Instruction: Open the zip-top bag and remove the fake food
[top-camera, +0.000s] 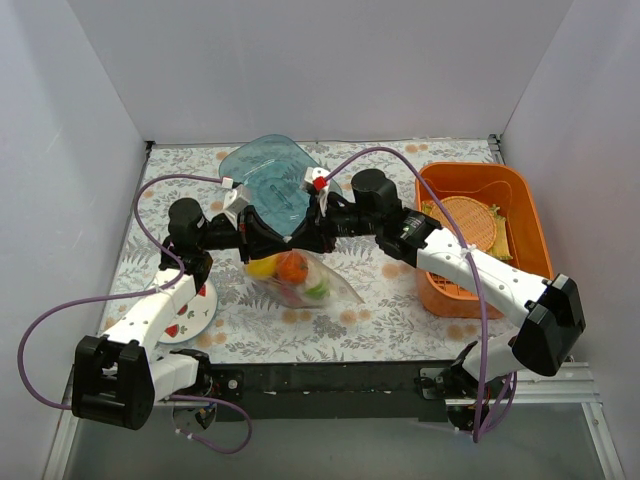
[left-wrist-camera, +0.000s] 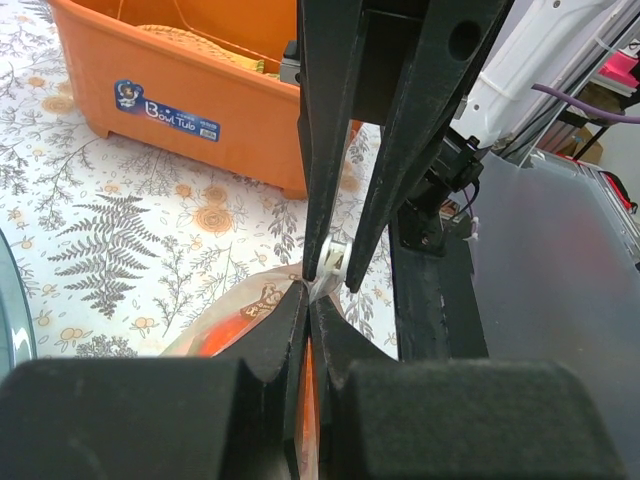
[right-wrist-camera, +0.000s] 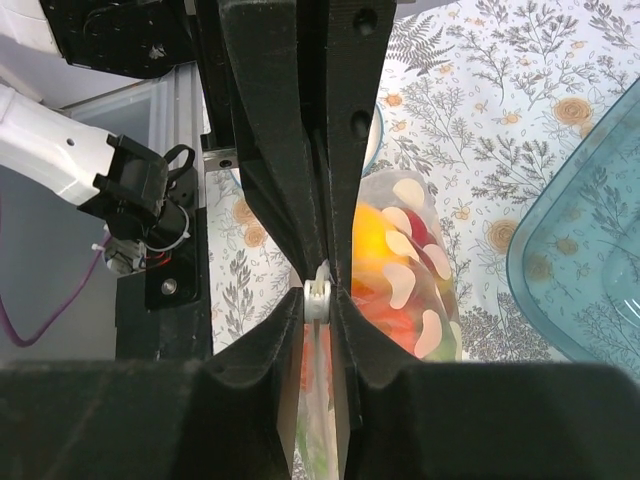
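The zip-top bag (top-camera: 305, 283), clear with white dots (right-wrist-camera: 405, 268), hangs above the table between both grippers. The fake food is inside it: a yellow lemon (top-camera: 262, 267), an orange fruit (top-camera: 292, 266) and a green piece (top-camera: 318, 291). My left gripper (top-camera: 276, 236) (left-wrist-camera: 310, 305) is shut on the bag's top edge. My right gripper (top-camera: 306, 233) (right-wrist-camera: 318, 300) faces it tip to tip and is shut on the bag's white zipper slider (right-wrist-camera: 318, 298), which also shows in the left wrist view (left-wrist-camera: 335, 262).
A teal translucent bowl (top-camera: 268, 180) stands just behind the grippers. An orange tub (top-camera: 480, 235) holding a woven mat stands at the right. A white plate with fruit pictures (top-camera: 192, 315) lies at the left under my left arm. The table has a floral cloth.
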